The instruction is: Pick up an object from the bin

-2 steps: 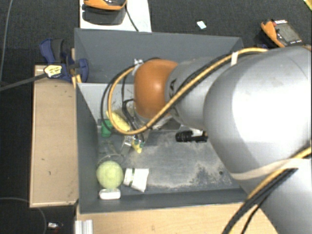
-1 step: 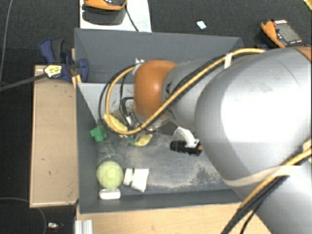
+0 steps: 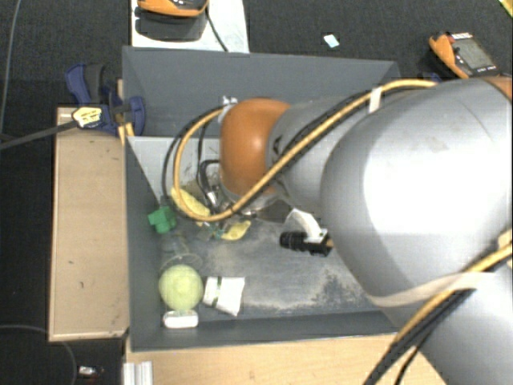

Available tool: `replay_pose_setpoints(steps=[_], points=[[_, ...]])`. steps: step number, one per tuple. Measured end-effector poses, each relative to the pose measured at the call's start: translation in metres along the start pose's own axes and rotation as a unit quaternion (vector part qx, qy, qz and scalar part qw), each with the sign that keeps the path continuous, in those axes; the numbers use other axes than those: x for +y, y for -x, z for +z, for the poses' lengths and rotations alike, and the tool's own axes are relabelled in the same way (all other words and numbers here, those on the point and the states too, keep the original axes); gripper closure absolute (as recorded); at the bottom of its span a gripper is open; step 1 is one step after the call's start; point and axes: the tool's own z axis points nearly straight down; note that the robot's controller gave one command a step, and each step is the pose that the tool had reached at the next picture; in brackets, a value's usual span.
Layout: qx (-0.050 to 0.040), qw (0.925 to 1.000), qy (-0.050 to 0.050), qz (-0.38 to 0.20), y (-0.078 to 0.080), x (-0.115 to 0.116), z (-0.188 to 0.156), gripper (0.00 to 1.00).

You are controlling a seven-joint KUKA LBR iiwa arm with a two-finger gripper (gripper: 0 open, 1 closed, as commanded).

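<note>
The pincer (image 3: 238,213) is down low in the bin, tucked under the round orange cover (image 3: 248,147) on the wrist. The cover hides it, so I cannot tell if the pincer is wide or narrow. I also cannot tell if it holds anything.

Right under the pincer lies a yellow thing (image 3: 192,203). It pokes out on the left side of the pincer, and a small yellow bit shows just below it too. I cannot tell what kind of thing it is. This is the thing closest to the pincer.

Just left of the pincer, past the yellow thing, sits a little green block (image 3: 162,219). To the right of the pincer, near it, lies a small black and white thing (image 3: 306,239) on the bin floor.

Farther from the pincer, down toward the near wall and a bit left, rests a yellow-green ball (image 3: 180,287). A white thing (image 3: 224,293) lies just beside the ball, on its right. A small flat white piece (image 3: 180,320) lies just below the ball, against the near wall.

The grey bin (image 3: 264,79) goes all around these things. A yellow cable (image 3: 321,131) loops around the orange cover and runs back along the big grey arm (image 3: 417,191), which comes in from the right.
</note>
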Motion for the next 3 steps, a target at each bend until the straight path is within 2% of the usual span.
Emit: replay_pose_setpoints(steps=[1, 2, 3], points=[[0.0027, 1.0000, -0.004, 0.000, -0.001, -0.003, -0.024, 1.00], [-0.0001, 1.0000, 0.000, -0.001, 0.000, 0.000, -0.058, 1.00], [0.0007, 1.0000, -0.001, -0.002, -0.001, -0.001, -0.080, 1.00]])
